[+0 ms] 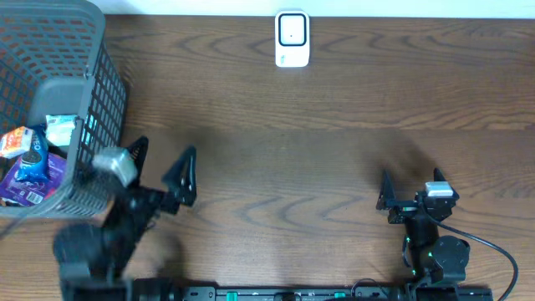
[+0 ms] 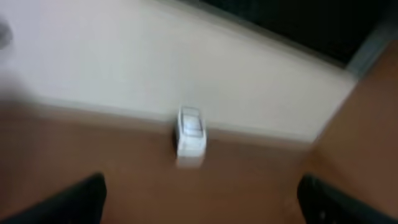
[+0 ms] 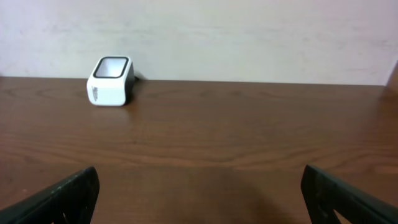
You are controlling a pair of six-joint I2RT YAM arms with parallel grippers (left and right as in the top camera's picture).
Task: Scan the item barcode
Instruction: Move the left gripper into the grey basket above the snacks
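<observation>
A white barcode scanner (image 1: 292, 38) stands at the table's far edge, middle. It also shows blurred in the left wrist view, scanner (image 2: 190, 137), and sharp at upper left in the right wrist view, scanner (image 3: 111, 81). Several packaged items (image 1: 32, 165) lie inside the grey basket (image 1: 90, 92) at far left. My left gripper (image 1: 165, 150) hangs open and empty just right of the basket, its fingers wide apart, gripper (image 2: 200, 186). My right gripper (image 1: 410, 174) is open and empty near the front right, gripper (image 3: 199, 171), over bare wood.
The basket's mesh wall stands close to the left arm. A pale wall (image 3: 249, 37) runs along the table's far edge behind the scanner. Black cables trail by the right arm's base (image 1: 489, 251).
</observation>
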